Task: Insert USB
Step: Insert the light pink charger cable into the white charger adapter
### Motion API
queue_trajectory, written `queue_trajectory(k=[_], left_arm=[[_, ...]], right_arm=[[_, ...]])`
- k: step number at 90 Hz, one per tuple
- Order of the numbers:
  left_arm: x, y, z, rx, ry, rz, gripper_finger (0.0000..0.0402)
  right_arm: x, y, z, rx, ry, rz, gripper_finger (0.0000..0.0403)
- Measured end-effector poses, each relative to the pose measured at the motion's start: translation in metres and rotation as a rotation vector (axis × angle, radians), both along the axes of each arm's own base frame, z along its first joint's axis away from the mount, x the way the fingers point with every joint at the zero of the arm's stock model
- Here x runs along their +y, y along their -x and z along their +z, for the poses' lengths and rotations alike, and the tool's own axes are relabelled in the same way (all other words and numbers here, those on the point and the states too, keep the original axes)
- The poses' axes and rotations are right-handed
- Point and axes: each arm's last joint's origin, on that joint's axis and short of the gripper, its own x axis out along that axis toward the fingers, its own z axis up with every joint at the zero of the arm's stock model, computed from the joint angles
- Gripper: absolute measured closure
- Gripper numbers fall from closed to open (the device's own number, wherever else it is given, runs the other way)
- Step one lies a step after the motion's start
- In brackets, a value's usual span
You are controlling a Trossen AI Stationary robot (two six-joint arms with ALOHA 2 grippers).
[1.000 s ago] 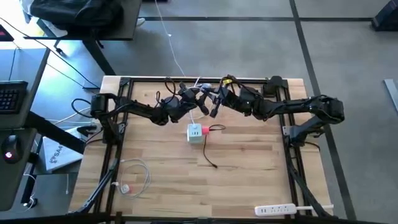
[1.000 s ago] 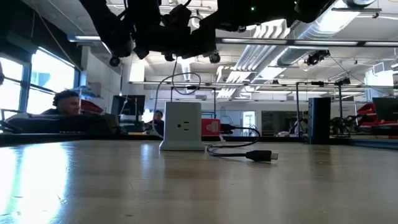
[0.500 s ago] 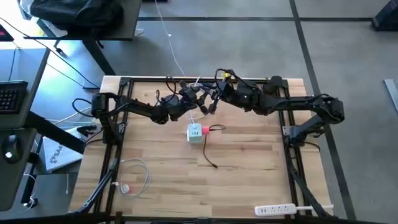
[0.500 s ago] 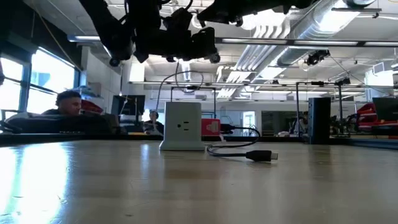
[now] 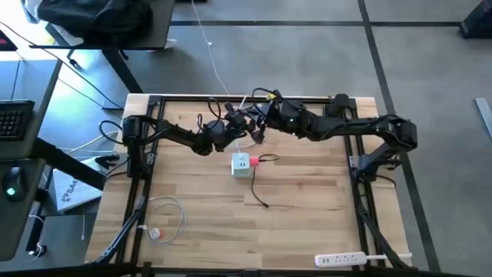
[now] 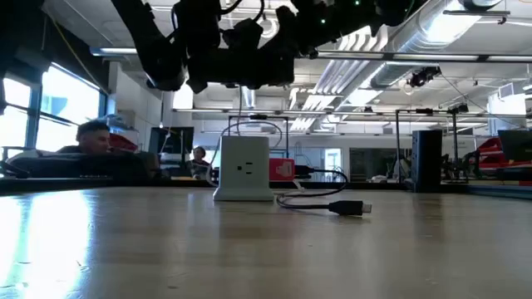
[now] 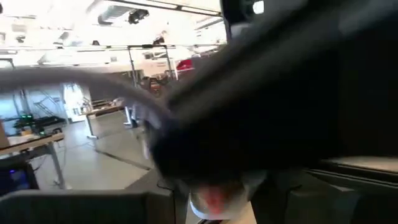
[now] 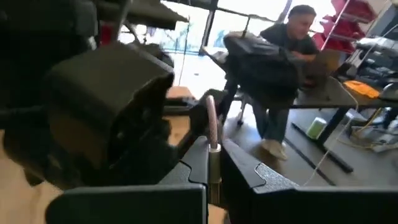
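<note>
The light wooden surface [image 5: 307,215] is mostly bare planks, framed by black rails along its sides. Near its middle stands the white charger cube [image 5: 241,165], and the USB [image 5: 254,160], a small red-pink plug, sits tight against the cube's side with its thin black cable [image 5: 261,198] looping away over the boards and ending in a dark plug lying flat. From table height the cube [image 6: 243,167] stands upright with the red plug [image 6: 282,169] just beside it. A coiled white cable [image 5: 165,215] lies toward the near left corner, and a white power strip [image 5: 340,259] rests at the near right edge.

Both arms are raised over the far half of the surface, above and behind the cube, touching nothing on it. The left claw [image 5: 231,129] and the right claw [image 5: 256,129] hang close together, almost meeting; I cannot tell whether either one is clenched or released. In the right wrist view a thin pinkish cord [image 8: 212,124] runs between that claw's dark fingers.

Around the surface is smooth grey floor [image 5: 307,61], with a desk and keyboard [image 5: 15,119] to the left. Beyond the far edge the room opens into a bright workshop with ceiling ducts [image 6: 374,46] and windows, where a person [image 6: 91,137] sits at a bench; another seated person [image 8: 292,68] shows in the right wrist view.
</note>
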Motion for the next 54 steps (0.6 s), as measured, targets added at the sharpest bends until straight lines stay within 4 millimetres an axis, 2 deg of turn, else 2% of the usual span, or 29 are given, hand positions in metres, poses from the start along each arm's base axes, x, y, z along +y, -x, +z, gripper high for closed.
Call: queue_trajectory(k=[54], left_arm=[[0.0009, 0.0005, -0.0001, 0.014, -0.010, 0.027, 0.0300]], right_arm=[[0.0010, 0.0078, 0.0087, 0.036, 0.075, -0.016, 0.0403]])
